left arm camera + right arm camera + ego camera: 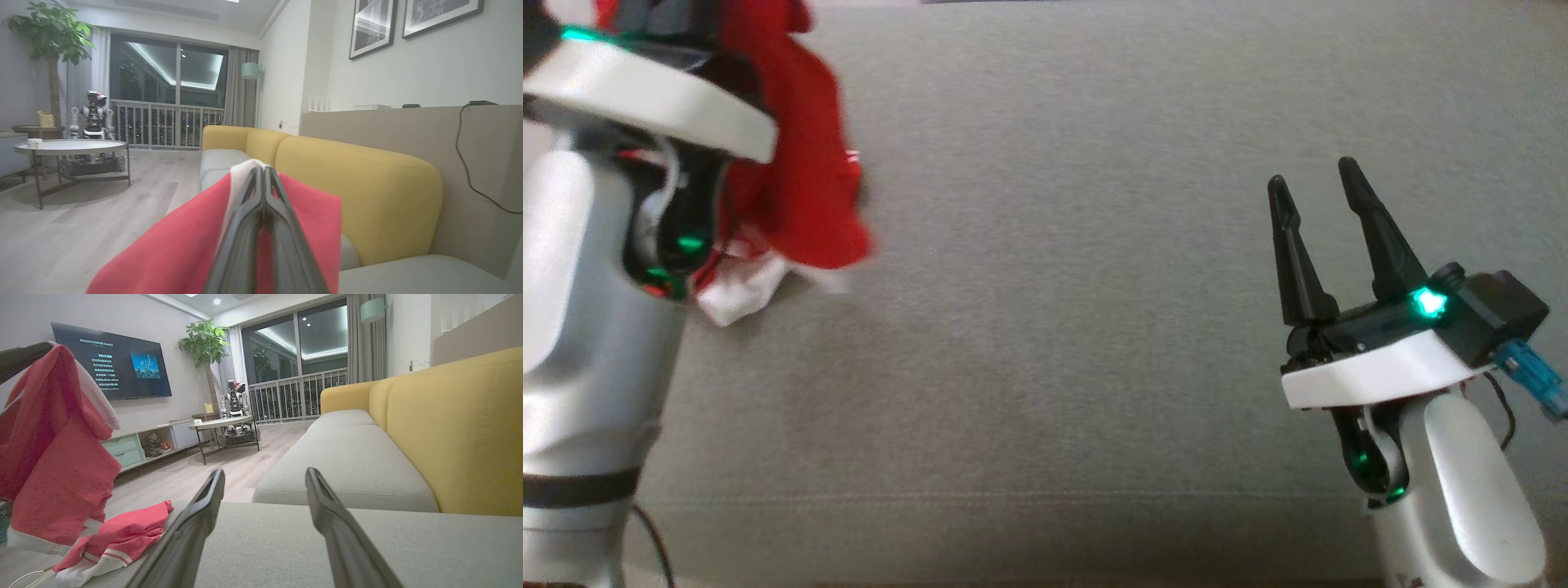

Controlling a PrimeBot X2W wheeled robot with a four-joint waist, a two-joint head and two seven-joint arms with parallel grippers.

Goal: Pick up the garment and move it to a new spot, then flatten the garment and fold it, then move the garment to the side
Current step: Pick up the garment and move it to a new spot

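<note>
Left tool (263, 169) sits closest in its wrist view: 2 dark fingers pressed together w/ the red garment (175, 245) pinched btwn them, white trim showing at the tips. In the head view the garment hangs off that tool at upper left, lifted over the grey sofa seat (1054, 286), its white hem low near the cushion.

Right tool (1312, 172) hovers over the seat at lower right, well apart from the cloth, 2 fingers spread wide, nothing btwn them.

Right wrist view: more red-and-white cloth lies bunched on the seat edge; can't tell if it's the same piece. Yellow backrest (457, 433) runs behind.
</note>
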